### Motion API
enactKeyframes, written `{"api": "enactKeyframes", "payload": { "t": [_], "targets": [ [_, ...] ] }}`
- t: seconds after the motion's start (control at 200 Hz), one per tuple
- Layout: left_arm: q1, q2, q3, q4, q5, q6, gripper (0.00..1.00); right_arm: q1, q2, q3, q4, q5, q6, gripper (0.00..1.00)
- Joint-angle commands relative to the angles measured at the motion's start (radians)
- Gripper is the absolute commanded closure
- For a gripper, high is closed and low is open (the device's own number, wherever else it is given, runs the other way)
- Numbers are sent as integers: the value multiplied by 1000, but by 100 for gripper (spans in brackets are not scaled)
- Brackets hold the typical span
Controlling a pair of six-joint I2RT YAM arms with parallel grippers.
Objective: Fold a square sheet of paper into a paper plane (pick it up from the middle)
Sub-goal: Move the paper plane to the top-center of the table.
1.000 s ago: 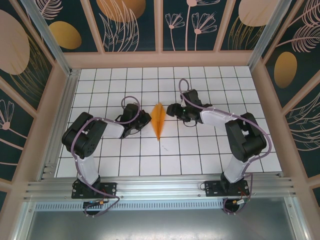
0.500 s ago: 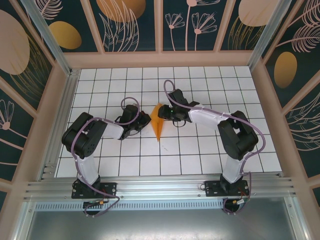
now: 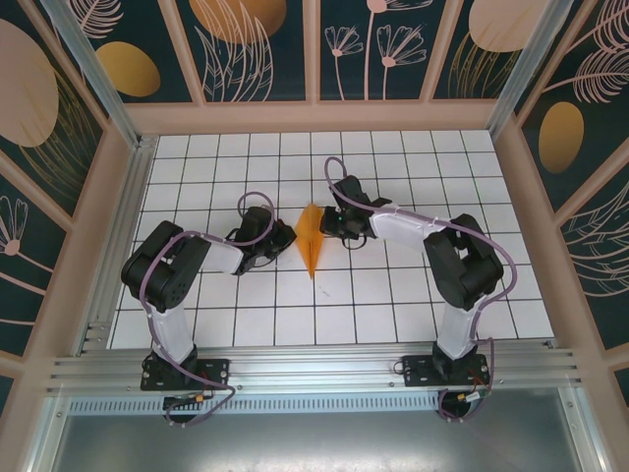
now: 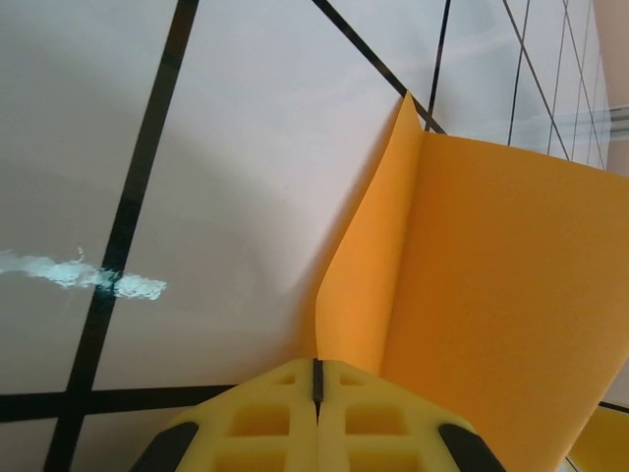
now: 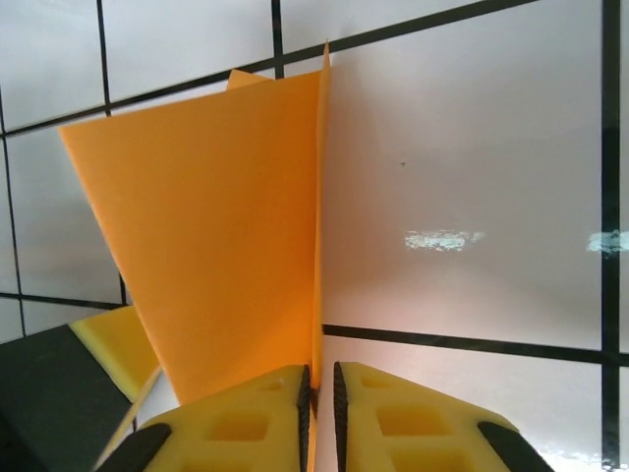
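A white counter (image 3: 393, 295) ruled with black grid lines sits inside a pale frame, with dark walls (image 3: 256, 49) patterned in orange ovals and line-drawn plants around it.

In the left wrist view, the left jaws are pressed together. Their yellow pads (image 4: 256, 423) meet along a thin seam, and a fold of orange paper runs down into that seam, so they are clamped on the paper plane (image 3: 312, 241). In the right wrist view, the right jaws stand all but together. Between their pads (image 5: 236, 423) there is only a thin gap, and the paper's upright crease edge drops straight into it, so these jaws are closing on the same plane. A flat orange flap (image 5: 216, 226) spreads to the left of that crease, and a yellow pad of the other arm (image 5: 108, 354) sits just beside its lower edge.

From above, the two jaws meet the plane from opposite sides at its upper half. The left arm (image 3: 162, 270) reaches in from the left and the right arm (image 3: 462, 265) from the right. The plane lies near the middle of the counter. Its long axis runs near to far, almost along the grid lines. The slim point aims at the near edge where the arms are bolted, and the broader end faces the far wall.
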Motion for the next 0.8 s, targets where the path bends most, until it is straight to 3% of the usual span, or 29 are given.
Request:
{"api": "enactKeyframes", "payload": {
  "t": [0.0,0.24,0.55,0.676,0.796],
  "targets": [
    [6,2,16,-40,-26,21,100,-15,14,-23,23,-41,10,90],
    [6,17,24,-71,-38,30,100,-31,57,-36,27,-54,13,96],
    [6,37,36,-93,-35,41,100,-34,119,1,-9,-47,2,95],
    [6,40,37,-95,-31,40,100,-34,80,18,-40,-25,-22,86],
    [6,35,35,-93,-31,35,100,-31,-28,-6,-55,18,-31,68]
  ]
}}
